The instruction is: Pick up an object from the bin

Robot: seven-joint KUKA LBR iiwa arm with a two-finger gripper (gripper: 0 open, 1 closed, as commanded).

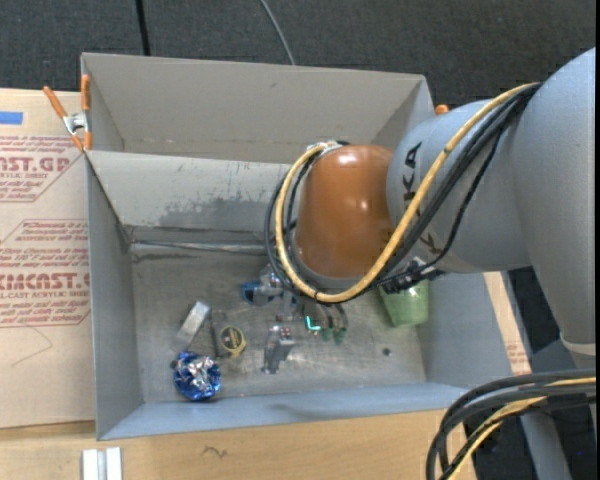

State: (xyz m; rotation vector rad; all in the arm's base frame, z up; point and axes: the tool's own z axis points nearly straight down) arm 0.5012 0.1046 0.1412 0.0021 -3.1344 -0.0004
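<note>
My gripper (278, 344) reaches down under the arm's orange cover to the bin floor near the front middle. Just left of it lies a small dark ring with a yellowish rim (230, 340). A small blue thing (252, 290) sits behind it, partly hidden by the arm's cables. Further left lies a pale grey block (194, 318). A crumpled blue foil ball (197, 376) rests near the front left corner. Nothing can be seen held in the gripper.
A green cup-like thing (407, 304) stands at the bin's right side, partly under the arm. The arm and its cable loop cover the bin's middle and right. The sloped back wall rises behind the floor.
</note>
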